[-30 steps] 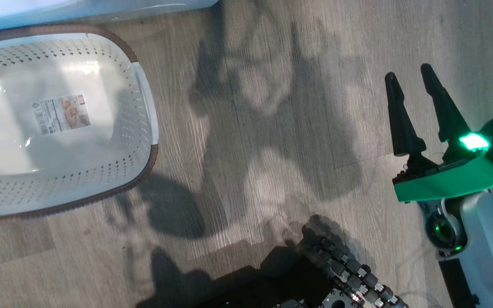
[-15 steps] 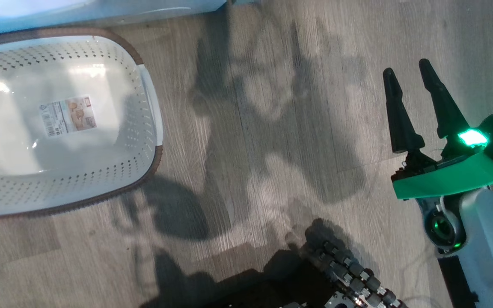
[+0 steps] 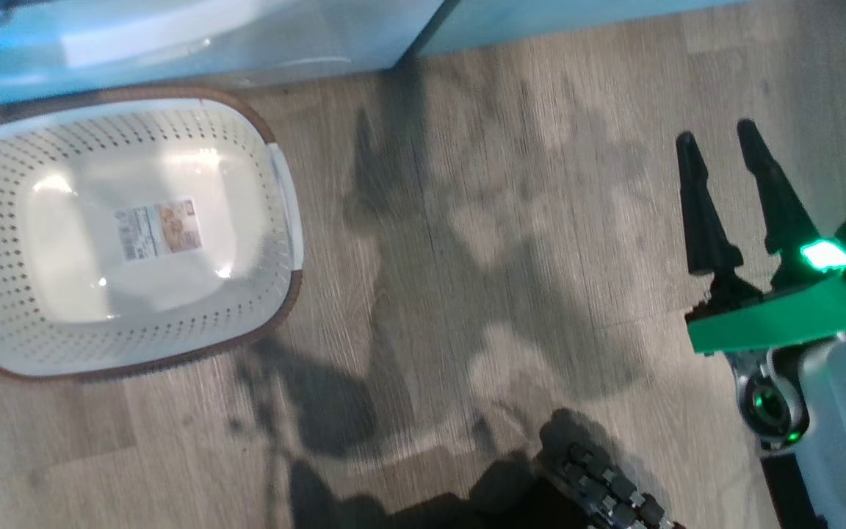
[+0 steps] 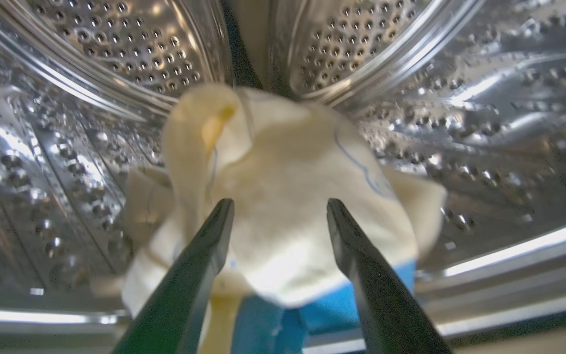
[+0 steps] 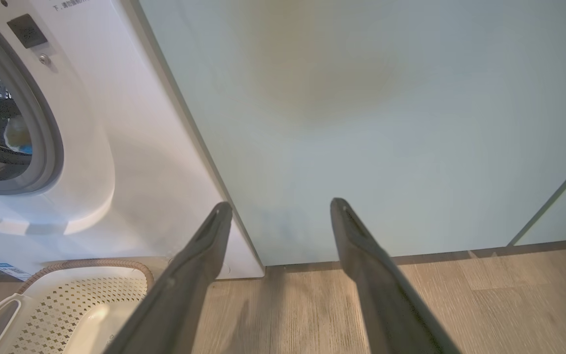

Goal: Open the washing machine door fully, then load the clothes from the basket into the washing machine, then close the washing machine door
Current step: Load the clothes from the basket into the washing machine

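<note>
Head view shifted, basket (image 3: 247,184) at washer's (image 5: 130,147) foot, left gripper (image 4: 279,202) spread before clothes (image 4: 288,147) in drum (image 4: 116,39), right gripper (image 3: 717,132) spread above floor (image 3: 504,220).

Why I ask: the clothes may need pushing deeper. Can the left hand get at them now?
Probably yes: the left hand is open inside the washing machine, and the clothes lie straight ahead of its spread fingers with nothing between.

We see our right gripper (image 5: 281,204) with fingers spread before a pale green cabinet (image 5: 361,98); the washing machine (image 5: 130,147) stands left; the basket (image 5: 86,264) sits at its foot on the wooden floor (image 5: 484,295).
</note>
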`<state>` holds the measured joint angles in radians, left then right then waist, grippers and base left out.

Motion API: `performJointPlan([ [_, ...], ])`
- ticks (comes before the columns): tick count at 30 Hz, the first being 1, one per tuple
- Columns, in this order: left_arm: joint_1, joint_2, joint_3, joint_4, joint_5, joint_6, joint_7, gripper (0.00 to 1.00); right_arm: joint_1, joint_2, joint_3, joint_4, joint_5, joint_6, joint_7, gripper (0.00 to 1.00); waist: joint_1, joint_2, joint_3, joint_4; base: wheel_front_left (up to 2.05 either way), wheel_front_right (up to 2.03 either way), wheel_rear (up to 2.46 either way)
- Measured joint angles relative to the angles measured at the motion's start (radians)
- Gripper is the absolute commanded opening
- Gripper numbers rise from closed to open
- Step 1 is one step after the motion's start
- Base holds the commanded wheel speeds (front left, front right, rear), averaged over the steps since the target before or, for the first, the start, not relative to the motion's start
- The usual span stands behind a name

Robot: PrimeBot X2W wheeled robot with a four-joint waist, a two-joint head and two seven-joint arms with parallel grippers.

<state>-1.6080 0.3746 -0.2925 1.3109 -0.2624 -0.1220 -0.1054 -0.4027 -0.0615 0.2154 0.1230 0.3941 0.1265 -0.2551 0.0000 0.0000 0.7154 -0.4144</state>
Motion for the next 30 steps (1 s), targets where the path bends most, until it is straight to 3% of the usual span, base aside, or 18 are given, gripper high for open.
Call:
performJointPlan([
  [15, 0.302, -0.054, 0.000, -0.021, -0.122, -0.008, -0.089, 1.00, 0.134, -0.030, -0.040, 0.014, -0.017, 0.000, 0.000, 1.00, -0.0001, 0.0000, -0.202, 0.044, 0.00, 0.00, 0.00],
  [30, 0.749, -0.038, 0.011, -0.242, -0.264, -0.007, -0.146, 1.00, 0.288, -0.062, -0.093, 0.025, -0.035, 0.000, 0.000, 1.00, -0.0001, 0.0001, -0.434, 0.102, 0.00, 0.00, 0.00],
])
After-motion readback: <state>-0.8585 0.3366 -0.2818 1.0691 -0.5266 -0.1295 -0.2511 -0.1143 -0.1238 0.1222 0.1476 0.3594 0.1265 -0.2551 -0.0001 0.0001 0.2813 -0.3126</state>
